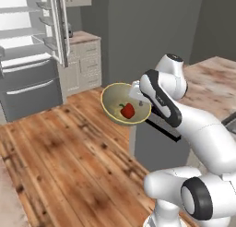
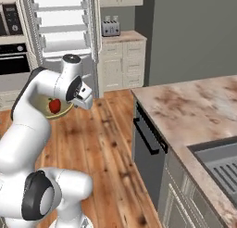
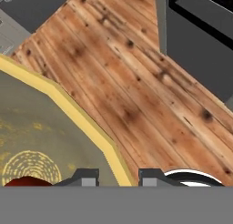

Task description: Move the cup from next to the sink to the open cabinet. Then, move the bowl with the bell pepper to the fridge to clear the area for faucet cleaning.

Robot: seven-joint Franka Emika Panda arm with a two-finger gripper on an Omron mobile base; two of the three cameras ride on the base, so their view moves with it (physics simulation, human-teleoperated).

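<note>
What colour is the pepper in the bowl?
Red bell pepper with a green stem; clearest in the left base view.

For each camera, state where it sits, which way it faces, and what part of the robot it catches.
Left base view: behind the arm's left, facing the open fridge across the wood floor; the arm rises lower right, carrying the bowl.
Right base view: behind the arm's right, facing fridge and counter; arm at left.
Hand view: on the hand, looking down along the gripper; the jaws straddle the bowl's rim.
Shared: both base views show bowl, pepper, fridge.
</note>
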